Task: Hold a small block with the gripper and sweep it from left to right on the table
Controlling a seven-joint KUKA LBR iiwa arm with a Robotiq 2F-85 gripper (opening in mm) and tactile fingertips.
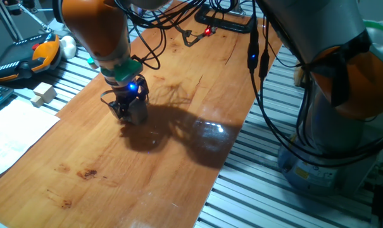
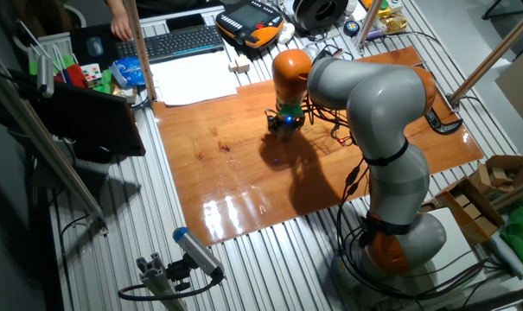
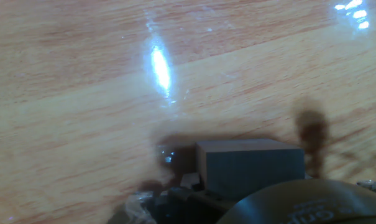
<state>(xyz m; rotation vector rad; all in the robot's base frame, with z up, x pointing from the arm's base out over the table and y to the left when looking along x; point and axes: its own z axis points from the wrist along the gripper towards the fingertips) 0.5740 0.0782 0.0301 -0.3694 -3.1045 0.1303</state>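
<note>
**Tool low on the worktop, block in its grip**

The tool (image 1: 131, 111) stands near the middle of the worktop (image 1: 178, 164), its tips down at the board, and it is clamped on the small block (image 3: 250, 167), which shows in the hand view as a grey-shaded cube held just above or on the wood; contact with the board cannot be told. In one fixed view the block is hidden in the dark between the fingers.

Bare board lies all around the tool. In one fixed view a long stretch of wood runs toward the near end, with dark knots (image 1: 87, 173) well apart from the tool. The board's long edges meet ribbed aluminium slats (image 1: 267, 183) on both sides. White paper (image 1: 14, 136) and a stepped wooden piece (image 1: 44, 94) lie off the board's edge.

The orange wrist comes down nearly upright, a blue light (image 1: 133, 88) glowing under the teal ring (image 1: 123, 71). In the other fixed view the grey arm (image 2: 378, 112) arches over the board from its base beside the edge.
</note>
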